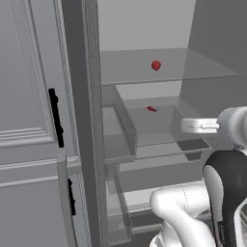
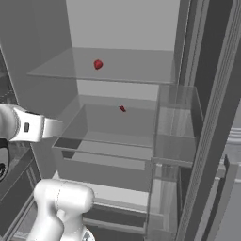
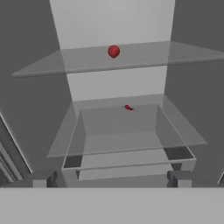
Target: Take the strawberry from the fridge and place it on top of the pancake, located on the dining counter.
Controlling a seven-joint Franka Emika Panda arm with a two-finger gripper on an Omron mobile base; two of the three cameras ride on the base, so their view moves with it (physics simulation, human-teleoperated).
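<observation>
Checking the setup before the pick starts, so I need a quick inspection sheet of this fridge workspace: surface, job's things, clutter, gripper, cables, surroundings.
Surface: glass shelf inside the open fridge, level, with a clear drawer below it.
Job's things: strawberry sits on the glass shelf, towards the back, untouched. Pancake and dining counter: nothing seen.
Clutter: a small red chili pepper below the shelf, at the back of the drawer.
Gripper: gripper open, empty, in front of the drawer and lower than the strawberry.
Cables: nothing seen.
Surroundings: fridge door swung open at the right; light-grey panelled cabinet with black handles at the left.
</observation>
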